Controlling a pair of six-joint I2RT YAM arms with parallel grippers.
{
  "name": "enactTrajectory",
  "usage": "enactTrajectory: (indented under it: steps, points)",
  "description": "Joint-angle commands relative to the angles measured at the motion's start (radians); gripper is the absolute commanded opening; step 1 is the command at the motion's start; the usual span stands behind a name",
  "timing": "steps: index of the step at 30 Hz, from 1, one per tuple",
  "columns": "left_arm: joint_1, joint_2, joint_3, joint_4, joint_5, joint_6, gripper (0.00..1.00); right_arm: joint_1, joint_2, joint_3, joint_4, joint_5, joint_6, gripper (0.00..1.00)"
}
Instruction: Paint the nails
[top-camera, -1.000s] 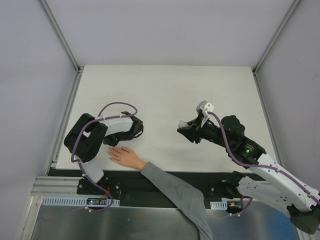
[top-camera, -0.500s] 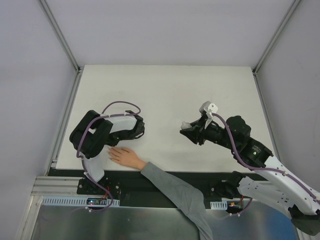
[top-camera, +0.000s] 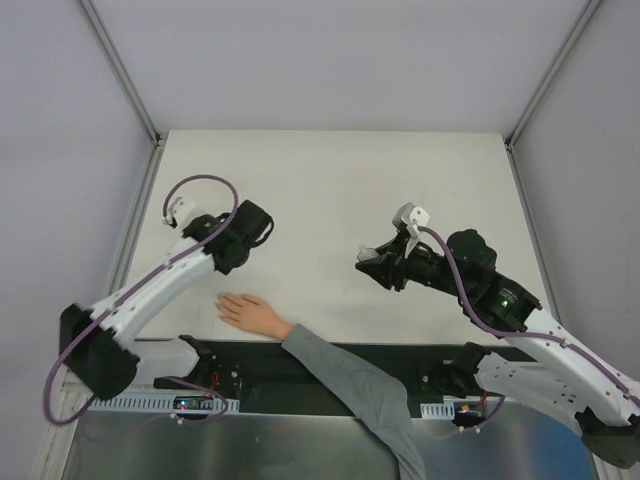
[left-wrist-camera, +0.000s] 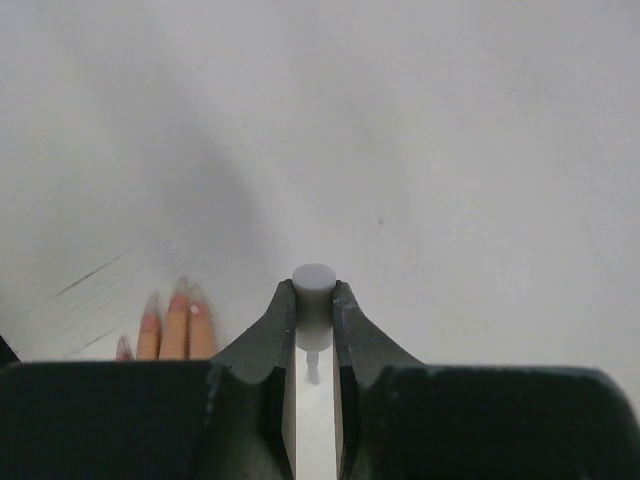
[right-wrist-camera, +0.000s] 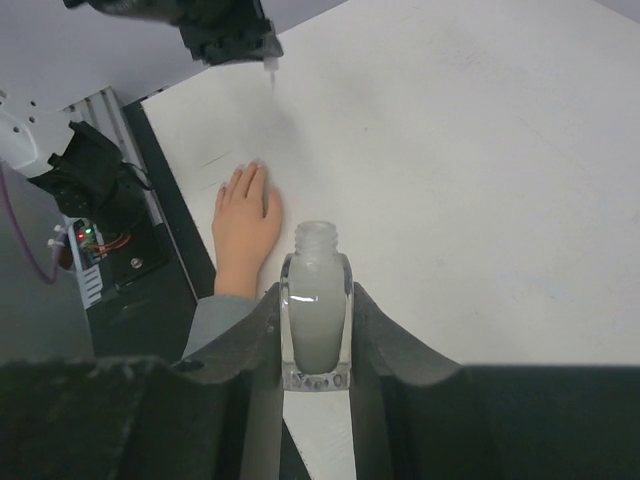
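A pale hand (top-camera: 252, 314) with a grey sleeve (top-camera: 345, 385) lies flat at the table's near edge, fingers pointing left. Its small pinkish nails (left-wrist-camera: 178, 303) show at the lower left of the left wrist view; the hand also shows in the right wrist view (right-wrist-camera: 245, 215). My left gripper (top-camera: 256, 226) is shut on a grey cylindrical brush cap (left-wrist-camera: 314, 285), with the thin brush stem (left-wrist-camera: 313, 366) hanging below it, farther up the table than the hand. My right gripper (top-camera: 372, 258) is shut on an open, capless bottle of whitish polish (right-wrist-camera: 317, 310), held above the table's middle right.
The white table (top-camera: 330, 180) is bounded by metal frame posts (top-camera: 120, 70) at its left and right. A black rail (top-camera: 250, 360) runs along the near edge under the sleeve. A board with lit LEDs (right-wrist-camera: 92, 238) sits beside the table's edge.
My left arm has unfolded, and its gripper with the brush cap has moved up the table and away from the hand. The right gripper with the bottle has barely shifted.
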Motion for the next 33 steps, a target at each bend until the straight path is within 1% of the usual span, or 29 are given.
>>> enactTrajectory:
  steps: [1, 2, 3, 4, 5, 6, 7, 8, 11, 12, 14, 17, 19, 22, 24, 26, 33]
  points:
    - [-0.013, -0.351, -0.077, 0.598, 0.276, 0.629, 0.0, -0.009, 0.064, 0.026, 0.122, -0.16, 0.018, 0.0]
    - [-0.012, -0.404, -0.153, 0.739, 0.385, 0.816, 0.0, -0.009, 0.087, 0.029, 0.136, -0.199, 0.03, 0.0]
    - [-0.012, -0.447, -0.178, 0.828, 0.48, 0.882, 0.0, -0.011, 0.113, 0.05, 0.15, -0.283, 0.041, 0.0]
    - [-0.012, -0.493, -0.184, 0.882, 0.648, 0.916, 0.0, -0.009, 0.18, 0.063, 0.173, -0.323, 0.07, 0.0]
    - [-0.012, -0.501, -0.169, 0.951, 0.729, 0.988, 0.0, -0.009, 0.206, 0.077, 0.175, -0.357, 0.088, 0.0]
    - [-0.012, -0.503, -0.152, 0.969, 0.807, 1.03, 0.0, -0.008, 0.235, 0.087, 0.251, -0.403, 0.113, 0.0]
    - [-0.018, -0.489, -0.134, 0.986, 0.963, 1.07, 0.0, -0.011, 0.257, 0.094, 0.28, -0.421, 0.16, 0.01]
    - [-0.022, -0.48, -0.102, 1.012, 1.016, 1.119, 0.0, -0.009, 0.304, 0.1, 0.304, -0.443, 0.176, 0.0]
    - [-0.057, -0.463, -0.076, 1.079, 1.137, 1.168, 0.0, -0.011, 0.363, 0.12, 0.379, -0.487, 0.231, 0.0]
    - [-0.074, -0.457, -0.072, 1.131, 1.142, 1.177, 0.0, -0.009, 0.371, 0.126, 0.396, -0.493, 0.237, 0.0]
    - [-0.122, -0.446, -0.08, 1.176, 1.138, 1.211, 0.0, -0.011, 0.374, 0.127, 0.419, -0.491, 0.257, 0.0]
    - [-0.166, -0.451, -0.118, 1.275, 1.118, 1.239, 0.0, -0.011, 0.351, 0.109, 0.431, -0.449, 0.25, 0.0]
    - [-0.18, -0.466, -0.15, 1.378, 1.104, 1.239, 0.0, -0.015, 0.326, 0.089, 0.44, -0.403, 0.247, 0.0]
    - [-0.2, -0.459, -0.181, 1.455, 1.092, 1.223, 0.0, -0.023, 0.326, 0.084, 0.449, -0.398, 0.26, 0.0]
    - [-0.211, -0.448, -0.189, 1.469, 1.086, 1.217, 0.0, -0.029, 0.311, 0.063, 0.463, -0.354, 0.265, 0.0]
    - [-0.219, -0.445, -0.19, 1.48, 1.081, 1.213, 0.0, -0.044, 0.286, 0.055, 0.474, -0.343, 0.27, 0.0]
    - [-0.228, -0.44, -0.197, 1.526, 1.072, 1.183, 0.0, -0.058, 0.285, 0.049, 0.489, -0.352, 0.283, 0.0]
